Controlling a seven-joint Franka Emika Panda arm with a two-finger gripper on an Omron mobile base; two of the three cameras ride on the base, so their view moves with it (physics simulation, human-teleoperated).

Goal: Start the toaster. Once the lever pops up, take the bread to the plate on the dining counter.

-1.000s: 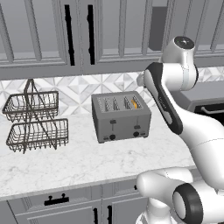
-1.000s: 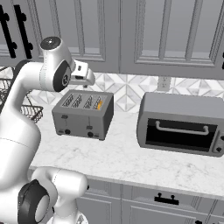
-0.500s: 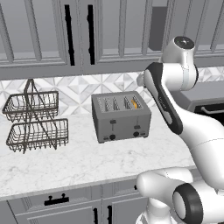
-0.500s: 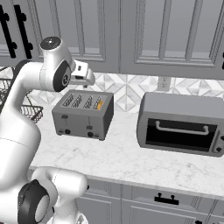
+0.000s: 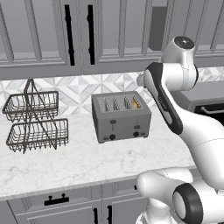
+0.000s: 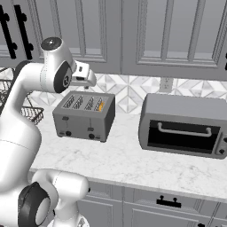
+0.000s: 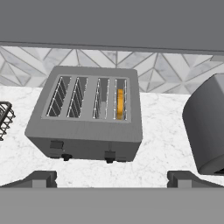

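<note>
No change is seen since the earlier frames: the arm is still held raised, the end effector [image 7: 112, 179] open and empty above the toaster [image 7: 87, 114]. Below and ahead of it, the bread [image 7: 120, 104] is seated in the rightmost slot, on the marble bench [image 7: 162, 144].

Bread [image 7: 120, 104] in toaster [image 7: 85, 114] — rightmost slot — beside toaster oven [image 6: 184, 125]

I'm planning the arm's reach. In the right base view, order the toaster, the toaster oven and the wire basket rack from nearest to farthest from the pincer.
1. Toaster, just below the pincer.
2. Wire basket rack, at the left edge, partly behind the arm.
3. Toaster oven, far off on the right.
</note>
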